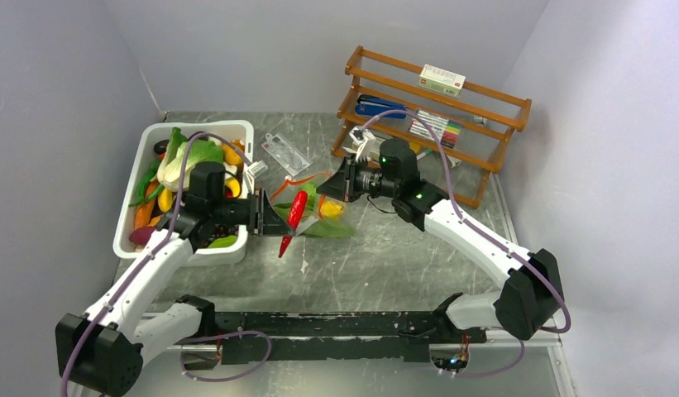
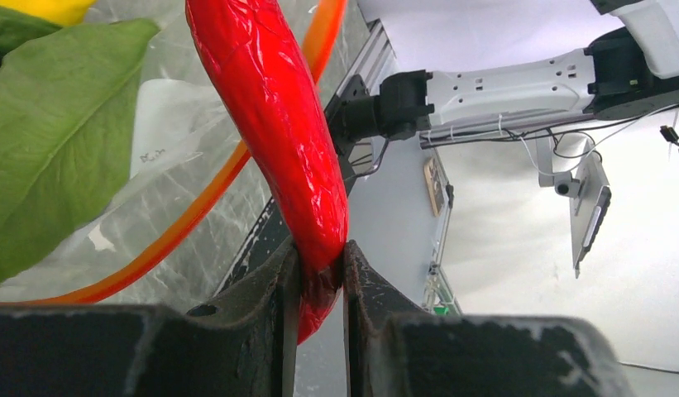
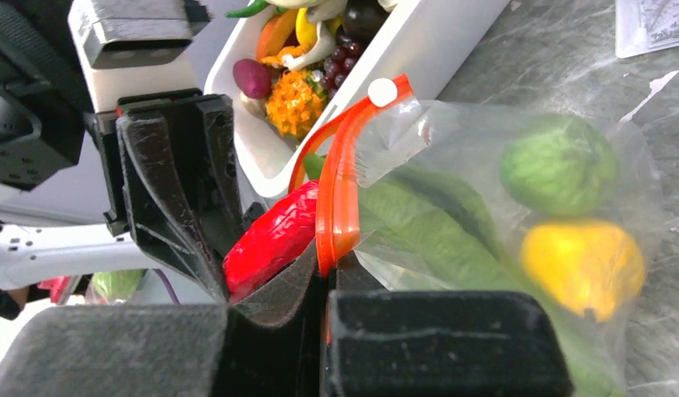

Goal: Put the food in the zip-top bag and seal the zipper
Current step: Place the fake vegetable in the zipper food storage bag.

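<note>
My left gripper (image 1: 286, 223) is shut on the lower end of a red toy chili (image 1: 296, 211), which it holds upright at the mouth of the zip-top bag (image 1: 319, 219). In the left wrist view the chili (image 2: 278, 124) rises from between the pads (image 2: 274, 289). My right gripper (image 3: 329, 265) is shut on the red-orange zipper (image 3: 340, 182) and holds the bag's mouth edge up. Inside the clear bag (image 3: 451, 141) lie a light-green round fruit (image 3: 559, 164), a yellow-orange fruit (image 3: 582, 265) and long green leaves (image 3: 427, 231). The chili (image 3: 270, 244) is between the zipper's two sides.
A white bin (image 1: 236, 128) with several more toy foods stands at the left, close behind my left gripper. A small clear packet (image 1: 284, 153) lies behind the bag. A wooden rack (image 1: 476, 161) with pens and a box stands at the back right.
</note>
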`<move>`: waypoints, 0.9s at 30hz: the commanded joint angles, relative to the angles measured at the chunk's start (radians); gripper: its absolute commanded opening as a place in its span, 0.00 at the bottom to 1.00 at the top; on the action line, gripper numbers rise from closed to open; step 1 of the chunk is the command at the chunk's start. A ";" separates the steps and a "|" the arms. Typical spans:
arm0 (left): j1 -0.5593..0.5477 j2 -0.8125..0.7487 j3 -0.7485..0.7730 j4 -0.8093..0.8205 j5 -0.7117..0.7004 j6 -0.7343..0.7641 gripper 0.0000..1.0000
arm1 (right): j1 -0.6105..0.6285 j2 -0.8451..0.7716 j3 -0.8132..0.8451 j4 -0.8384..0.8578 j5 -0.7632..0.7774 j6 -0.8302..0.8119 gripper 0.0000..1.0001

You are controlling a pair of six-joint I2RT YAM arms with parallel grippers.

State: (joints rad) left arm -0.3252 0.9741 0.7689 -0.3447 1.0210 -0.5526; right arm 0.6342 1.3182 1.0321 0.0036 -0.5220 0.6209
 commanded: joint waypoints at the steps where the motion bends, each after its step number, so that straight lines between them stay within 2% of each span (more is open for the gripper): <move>1: -0.011 0.038 0.068 -0.104 0.046 0.052 0.07 | -0.001 -0.014 0.001 0.013 -0.042 -0.076 0.00; 6: -0.011 0.072 0.096 -0.138 0.060 0.050 0.11 | 0.010 -0.016 0.006 0.013 -0.069 -0.091 0.00; 12: -0.011 0.121 0.112 -0.169 0.064 0.054 0.08 | 0.069 0.023 0.054 -0.071 -0.074 -0.159 0.00; 17: -0.012 0.166 0.154 -0.273 0.033 0.113 0.10 | 0.114 0.012 0.063 -0.090 -0.031 -0.194 0.00; 23: -0.011 0.190 0.178 -0.291 -0.025 0.104 0.16 | 0.168 0.025 0.084 -0.088 -0.037 -0.209 0.00; 27: -0.011 0.211 0.205 -0.317 -0.085 0.112 0.30 | 0.199 0.024 0.085 -0.082 -0.015 -0.218 0.00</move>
State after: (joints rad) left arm -0.3286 1.1713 0.9245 -0.6201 1.0012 -0.4606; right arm 0.8078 1.3441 1.0851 -0.1028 -0.5518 0.4294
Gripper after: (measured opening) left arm 0.262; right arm 0.006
